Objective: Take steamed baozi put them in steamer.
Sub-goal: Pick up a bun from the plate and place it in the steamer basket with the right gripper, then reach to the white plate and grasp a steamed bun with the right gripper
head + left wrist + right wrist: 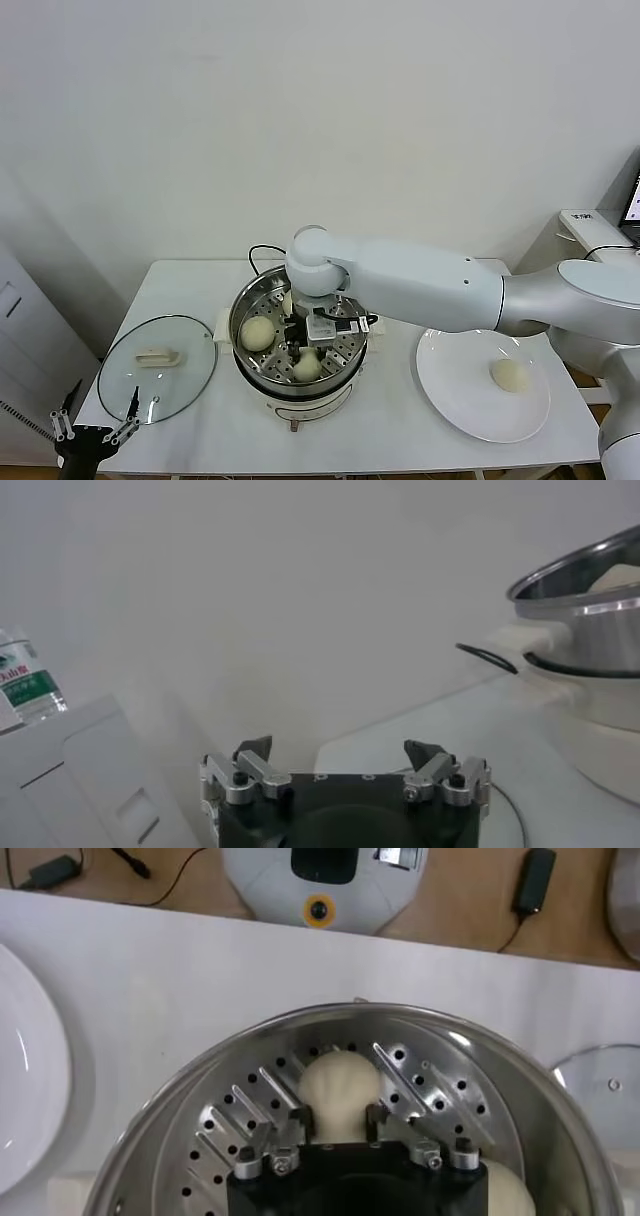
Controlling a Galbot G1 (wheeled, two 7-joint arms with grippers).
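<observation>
Right gripper [340, 1116] opens around a round cream-white bun [338, 1084] over the shiny steel steamer's [520, 1083] perforated tray, while the left gripper [345, 762] hangs open off the table's corner.

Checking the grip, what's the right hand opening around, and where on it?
The right hand is opening around a baozi, with its fingers at the sides, over the steamer tray.

Lab-like room: bare white wall [300, 120], white table [390, 420]
</observation>
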